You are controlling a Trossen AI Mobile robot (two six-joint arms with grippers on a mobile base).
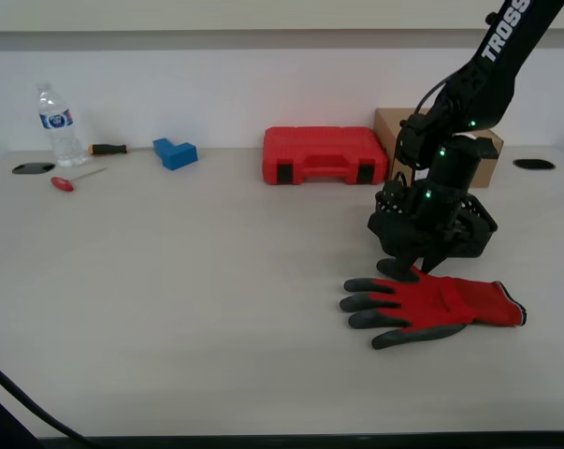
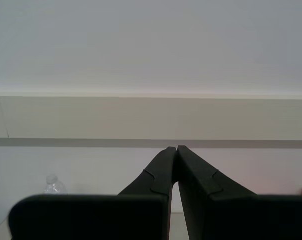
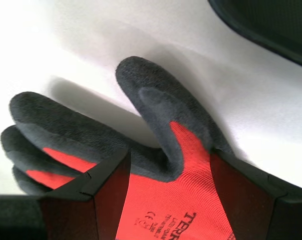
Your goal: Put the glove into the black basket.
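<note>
- The glove [image 1: 438,307] lies flat on the desk [image 1: 197,299], directly beneath my first gripper [image 1: 420,269], coated fingers pointing toward the exterior view's left and cuff toward its right.
- My first gripper [image 3: 163,172] stands open, one jaw on either side of the red knit back near the thumb; it holds nothing yet, and you cannot tell whether the jaw tips touch the fabric.
- Expect the glove to be light, limp and floppy: the knit probably bunches when pinched, and the dark coating likely grips well. Judge the red middle between the jaws a good place to take hold; fingers and cuff will droop either side.
- My second gripper [image 2: 176,150] is closed with nothing between its jaws, pointing at the wall.
- The first wrist view alone shows the jaws straddling the glove, plus a dark curved edge beyond it that may be the black basket [image 3: 271,25]; in the exterior view the arm hides only part of it.
- Only the exterior view shows the whole glove and the red case [image 1: 325,155] beyond the first gripper.
</note>
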